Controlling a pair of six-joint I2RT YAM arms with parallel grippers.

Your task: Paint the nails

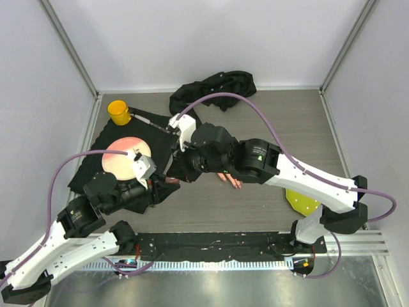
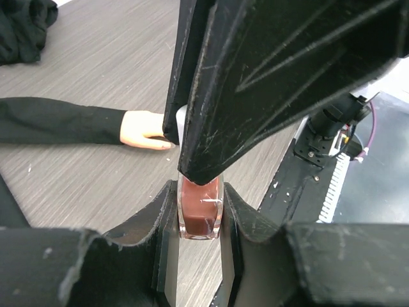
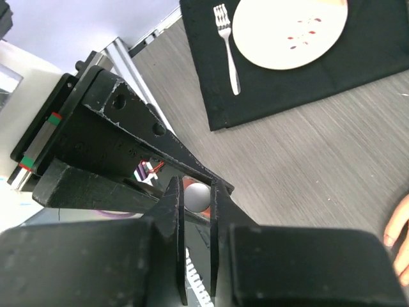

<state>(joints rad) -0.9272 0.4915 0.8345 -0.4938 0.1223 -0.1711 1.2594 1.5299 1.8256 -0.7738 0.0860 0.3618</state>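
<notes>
Black fingers of the left gripper (image 2: 200, 198) fill the bottom of its wrist view, clamped on either side of a small polish bottle (image 2: 199, 220) that stands upright with dark red-brown polish inside. Directly above the bottle, the right gripper (image 3: 195, 192) reaches down, its two fingers pinched closed on the bottle's white cap (image 2: 181, 123).

Just beyond the bottle lies the mannequin hand (image 2: 144, 130), pale peach and flat on the grey wood-grain table (image 2: 108, 57). Its long black sleeve (image 2: 57, 120) stretches away from the bottle. The nails (image 3: 387, 239) are on the fingertips pointing toward the bottle. They are tiny, and only a pinkish tinge at one tip can be made out, while the other tips are hidden behind the right gripper or cut off by the frame edge.

Farther from the bottle, a round plate (image 3: 291, 29) and a fork (image 3: 227, 45) rest on a black placemat (image 3: 358, 57). A yellow cup (image 1: 119, 110) and a crumpled black cloth (image 1: 217, 86) sit farther off.
</notes>
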